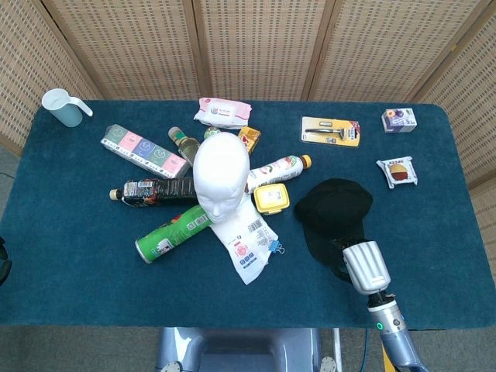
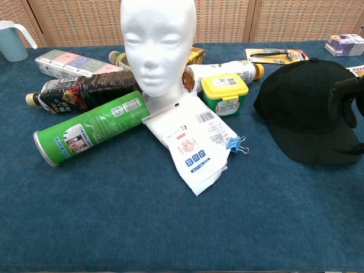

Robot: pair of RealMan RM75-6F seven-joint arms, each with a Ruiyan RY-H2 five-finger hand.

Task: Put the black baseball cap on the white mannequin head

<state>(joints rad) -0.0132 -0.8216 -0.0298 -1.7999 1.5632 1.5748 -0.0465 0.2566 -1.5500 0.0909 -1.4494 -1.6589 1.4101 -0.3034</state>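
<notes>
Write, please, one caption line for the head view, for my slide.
Right hand over the brim of the black fabric baseball cap, white foam mannequin head upright among clutter.
</notes>
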